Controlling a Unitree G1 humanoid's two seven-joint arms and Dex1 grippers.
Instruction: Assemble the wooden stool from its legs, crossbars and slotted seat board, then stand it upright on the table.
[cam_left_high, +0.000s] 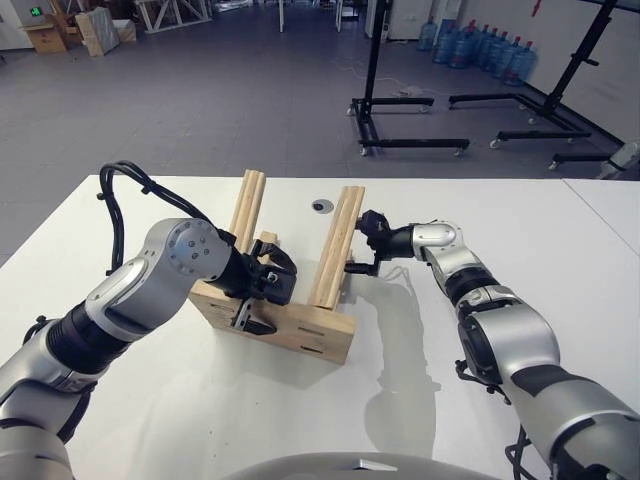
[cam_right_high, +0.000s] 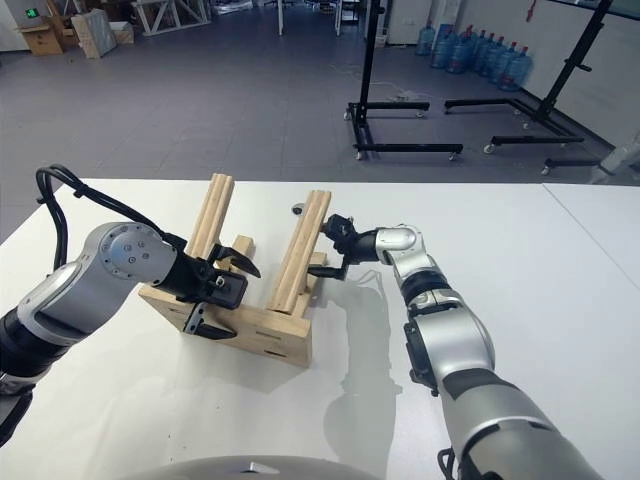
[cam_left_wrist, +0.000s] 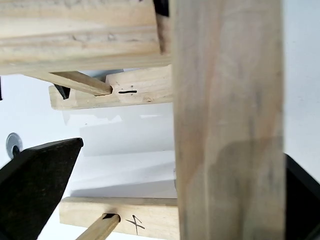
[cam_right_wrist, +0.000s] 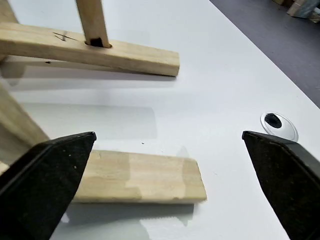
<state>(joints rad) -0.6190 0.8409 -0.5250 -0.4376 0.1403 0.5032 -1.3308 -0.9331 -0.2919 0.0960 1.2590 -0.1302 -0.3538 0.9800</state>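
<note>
Stool (cam_left_high: 325, 298) lies on its side on our counter (cam_left_high: 450, 400). We see our left tool (cam_left_high: 268, 293) spread around the seat board (cam_left_high: 310, 335), and our right tool (cam_left_high: 360, 245) gaping wide beside the right leg (cam_left_high: 338, 240).

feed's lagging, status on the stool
Left tool open, straddling seat board. Right tool open around a leg end. Stool on its side on table, not upright. Cable port beyond legs, no obstruction.

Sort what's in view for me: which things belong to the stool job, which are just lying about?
Stool job: slotted seat board, legs, crossbar, left end effector, right end effector.
Lying about: table grommet, black floor stands, water bottles, cardboard boxes.
</note>
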